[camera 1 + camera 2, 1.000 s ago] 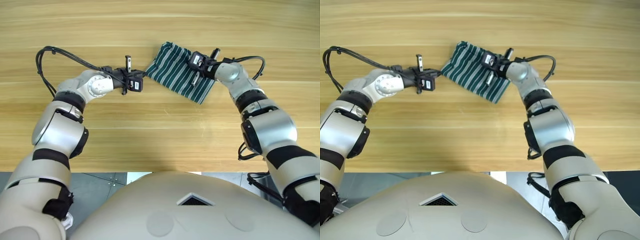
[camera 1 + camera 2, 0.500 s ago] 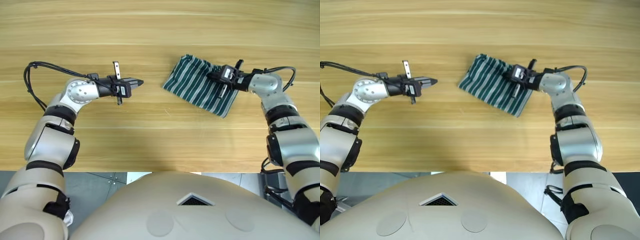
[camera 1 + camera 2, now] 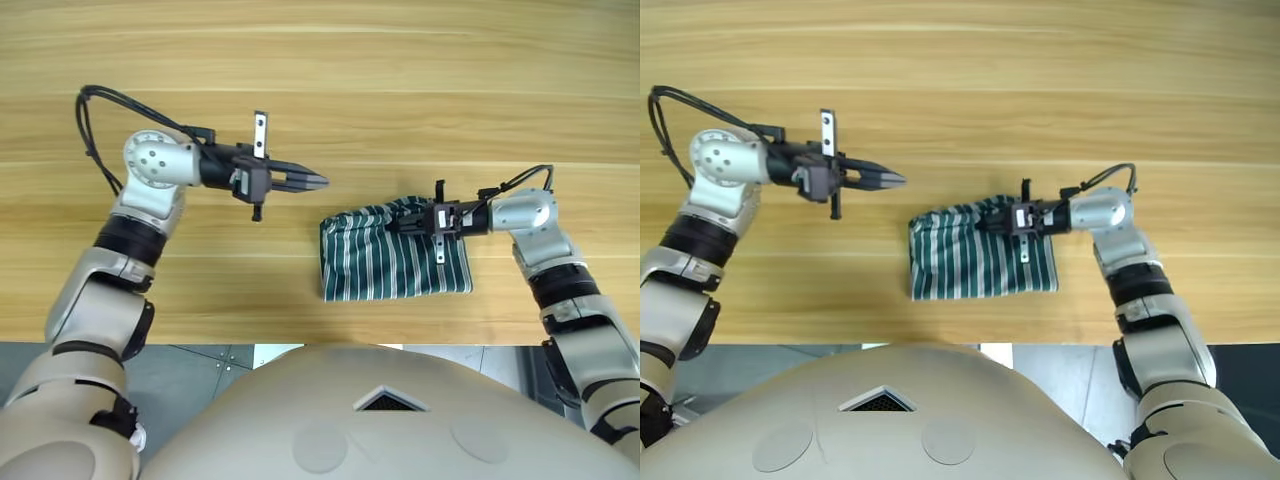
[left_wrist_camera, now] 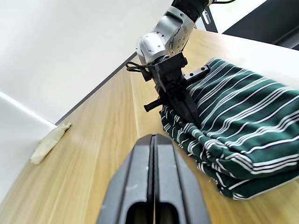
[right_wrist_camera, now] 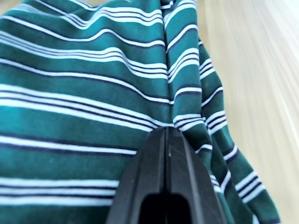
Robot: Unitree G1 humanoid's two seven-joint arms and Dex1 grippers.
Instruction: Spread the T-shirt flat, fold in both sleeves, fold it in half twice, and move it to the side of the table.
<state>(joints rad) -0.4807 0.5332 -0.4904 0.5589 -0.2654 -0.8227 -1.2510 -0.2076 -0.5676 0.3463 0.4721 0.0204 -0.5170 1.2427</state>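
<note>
Student: Placement of the folded T-shirt (image 3: 380, 268)?

Tutor: Lower centre-right of the head view, on the desk (image 3: 320, 60) near its front edge; folding looks done.

Student: Hands?

Tutor: Right hand (image 3: 395, 226) is clamped on the shirt's upper edge, apparently to drag it aside. Left hand (image 3: 318, 182), fingers together and empty, hovers clear at upper left.

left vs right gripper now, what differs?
The left gripper is shut on nothing, over bare table, apart from the T-shirt; the right gripper is shut on the T-shirt's far edge. The left gripper points rightward, the right gripper leftward. Both are closed.
</note>
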